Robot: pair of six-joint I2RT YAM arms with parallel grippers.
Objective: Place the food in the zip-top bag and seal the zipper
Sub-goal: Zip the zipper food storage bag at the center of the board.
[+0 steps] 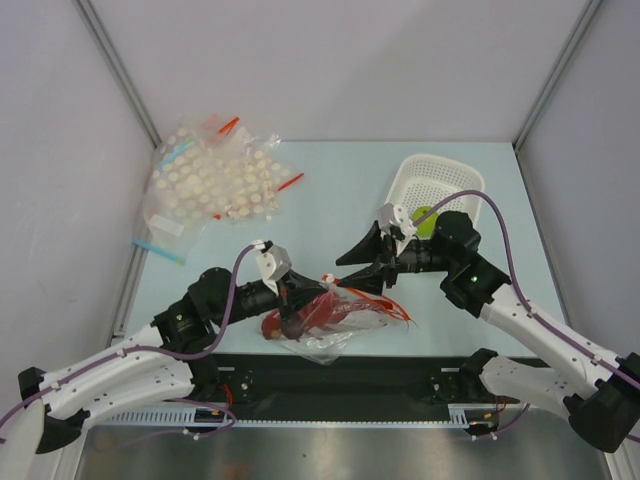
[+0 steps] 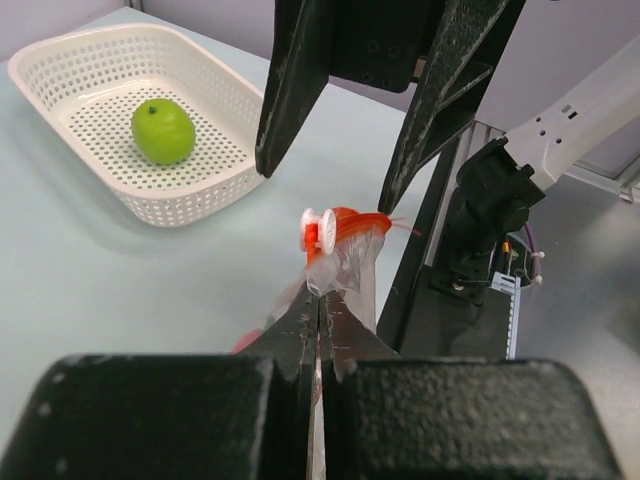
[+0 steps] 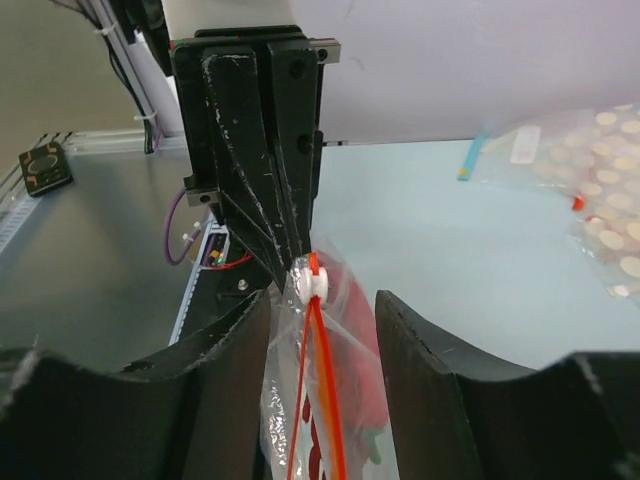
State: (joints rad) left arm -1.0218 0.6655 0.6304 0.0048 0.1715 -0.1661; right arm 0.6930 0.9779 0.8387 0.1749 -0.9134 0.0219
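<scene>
My left hand (image 2: pixel 318 305) is clenched on the end of the zip-top bag (image 1: pixel 325 345), right by the white slider (image 3: pixel 312 280) on the zipper (image 3: pixel 325 410). My right hand (image 3: pixel 322 300) is released, its fingers standing on either side of the zipper. The food (image 1: pixel 305 318), a red lobster, hangs inside the bag above the desk (image 1: pixel 340 190), well apart from the basket (image 1: pixel 440 160), nearer my bases and to its left.
</scene>
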